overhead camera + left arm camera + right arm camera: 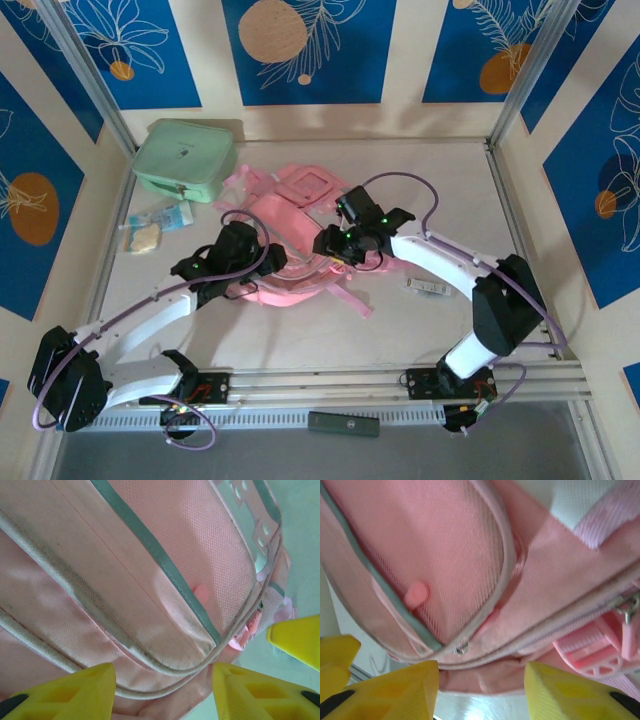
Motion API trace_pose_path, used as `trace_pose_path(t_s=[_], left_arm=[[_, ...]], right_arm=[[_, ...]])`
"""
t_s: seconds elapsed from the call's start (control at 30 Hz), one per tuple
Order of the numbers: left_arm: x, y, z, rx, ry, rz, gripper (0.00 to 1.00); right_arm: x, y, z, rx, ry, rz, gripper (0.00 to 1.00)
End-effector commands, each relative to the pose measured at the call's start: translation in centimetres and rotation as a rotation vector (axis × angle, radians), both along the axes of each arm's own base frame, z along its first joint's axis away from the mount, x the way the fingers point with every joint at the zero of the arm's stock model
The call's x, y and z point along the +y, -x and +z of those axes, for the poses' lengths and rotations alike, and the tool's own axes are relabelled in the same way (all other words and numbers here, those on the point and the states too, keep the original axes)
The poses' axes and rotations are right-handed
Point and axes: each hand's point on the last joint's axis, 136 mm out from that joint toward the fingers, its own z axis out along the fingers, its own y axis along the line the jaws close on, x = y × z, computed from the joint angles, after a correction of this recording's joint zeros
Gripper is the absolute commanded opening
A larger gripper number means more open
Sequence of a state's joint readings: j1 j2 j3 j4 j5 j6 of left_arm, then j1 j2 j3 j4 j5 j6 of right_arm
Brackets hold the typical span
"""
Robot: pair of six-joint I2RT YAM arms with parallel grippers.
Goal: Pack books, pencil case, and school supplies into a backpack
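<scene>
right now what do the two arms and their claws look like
Both match: curved white links on the left arm and right arm, joined by bulky black housings. A purple cable loops along each, and small green lights glow at the wrists. The left claw and right claw have blocky yellow fingers with black patches.

Backpack [150, 555]: matt pink woven cloth, grey piping. Buckle [590, 656]: glossy pink plastic. Zip slider [628, 605]: metal. Desk [400, 330]: smooth, glossy.

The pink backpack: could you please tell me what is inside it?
The backpack shows only its outside: pink fabric, grey trim and a zip pull. Fabric covers the interior, so any contents cannot be seen.
</scene>
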State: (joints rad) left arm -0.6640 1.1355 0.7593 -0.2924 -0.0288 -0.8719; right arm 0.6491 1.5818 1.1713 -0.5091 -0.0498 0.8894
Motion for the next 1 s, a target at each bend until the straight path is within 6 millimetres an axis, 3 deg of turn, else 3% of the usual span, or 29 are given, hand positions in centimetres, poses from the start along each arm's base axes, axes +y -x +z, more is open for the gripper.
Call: trace_pose_path(t_s=[0.0,0.27,0.5,0.67,0.97], left_arm=[[0.0,-0.3,-0.6,-0.011,0.008,0.045,0.54],[0.8,0.3,-1.7,0.011,-0.010,0.102,0.57],[0.2,-0.6,-3.1,0.018,-0.003,0.122,0.60],[0.6,-2.6,-2.5,-0.057,-0.044,0.169,0.62],[0.1,-7.2,-0.5,-0.102,-0.048,0.166,0.62]], right_arm=[[1.0,-1.9,0.9,0.010,-0.091,-0.027,0.45],[1.1,-4.4,-1.0,0.038,-0.072,-0.039,0.37],[1.7,-4.9,-0.7,0.026,-0.101,-0.020,0.07],[1.2,-4.2,0.1,0.002,-0.142,-0.025,0.00],[0.6,-3.3,1.7,-0.010,-0.214,-0.023,0.00]])
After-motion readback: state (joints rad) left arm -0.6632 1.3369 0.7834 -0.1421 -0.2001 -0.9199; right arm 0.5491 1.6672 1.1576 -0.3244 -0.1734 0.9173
